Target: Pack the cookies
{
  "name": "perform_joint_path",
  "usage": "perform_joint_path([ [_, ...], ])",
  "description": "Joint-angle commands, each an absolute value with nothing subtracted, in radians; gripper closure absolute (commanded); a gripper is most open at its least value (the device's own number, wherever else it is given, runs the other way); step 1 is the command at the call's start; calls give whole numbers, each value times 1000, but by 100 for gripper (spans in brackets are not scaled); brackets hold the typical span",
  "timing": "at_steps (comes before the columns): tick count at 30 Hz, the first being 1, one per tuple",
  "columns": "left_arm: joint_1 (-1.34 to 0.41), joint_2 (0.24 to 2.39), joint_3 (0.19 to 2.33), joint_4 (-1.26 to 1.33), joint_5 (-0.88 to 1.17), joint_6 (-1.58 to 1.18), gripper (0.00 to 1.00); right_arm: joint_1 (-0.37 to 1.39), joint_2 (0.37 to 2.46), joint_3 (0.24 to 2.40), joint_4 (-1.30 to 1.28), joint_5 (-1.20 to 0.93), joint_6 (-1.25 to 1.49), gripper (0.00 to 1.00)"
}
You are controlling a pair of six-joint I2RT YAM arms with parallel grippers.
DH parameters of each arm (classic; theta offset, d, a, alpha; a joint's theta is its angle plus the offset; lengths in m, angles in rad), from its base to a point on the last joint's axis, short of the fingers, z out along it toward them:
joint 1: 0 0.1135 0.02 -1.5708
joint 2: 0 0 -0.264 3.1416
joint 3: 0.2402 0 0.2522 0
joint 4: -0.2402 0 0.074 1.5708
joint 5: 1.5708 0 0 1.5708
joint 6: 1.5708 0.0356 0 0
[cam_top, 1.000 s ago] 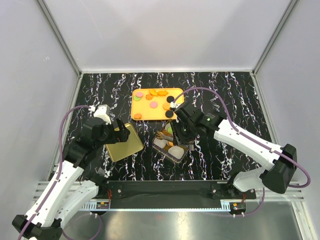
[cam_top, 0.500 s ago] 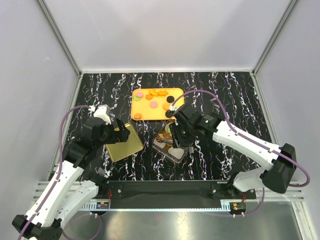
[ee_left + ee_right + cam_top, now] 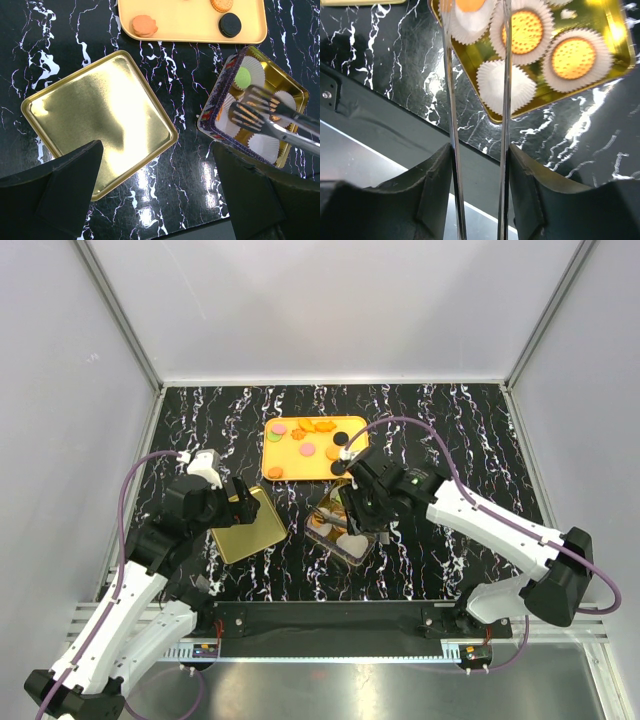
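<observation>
Right gripper (image 3: 477, 195) clasps the tongs (image 3: 260, 107) over the gold box (image 3: 278, 70) — tips slightly spread, nothing between; cookies (image 3: 144, 25) lie on the orange tray (image 3: 190, 25), others sit in paper cups (image 3: 502, 85) — left gripper (image 3: 157, 190) gapes above the lid (image 3: 100, 120)

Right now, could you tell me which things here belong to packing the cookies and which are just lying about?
In use: cookies, orange tray, gold tin, paper cups, tongs.
Lying about: gold lid, untouched, set aside on the table left of the tin.
</observation>
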State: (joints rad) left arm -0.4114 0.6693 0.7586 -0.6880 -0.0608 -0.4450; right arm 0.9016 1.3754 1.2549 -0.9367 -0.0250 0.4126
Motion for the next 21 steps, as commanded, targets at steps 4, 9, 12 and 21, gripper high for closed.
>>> perform_joint_path([
  [4, -417, 658, 756, -661, -84, -448, 1, 913, 1399, 1451, -1003, 69, 341, 46],
  [9, -419, 655, 756, -663, -92, -449, 1, 907, 1497, 1591, -985, 75, 304, 45],
  [12, -419, 658, 756, -663, -92, -449, 1, 899, 1590, 1678, -959, 60, 281, 45],
  [21, -422, 655, 756, -666, -103, -453, 1, 859, 1931, 1966, -934, 3, 245, 45],
])
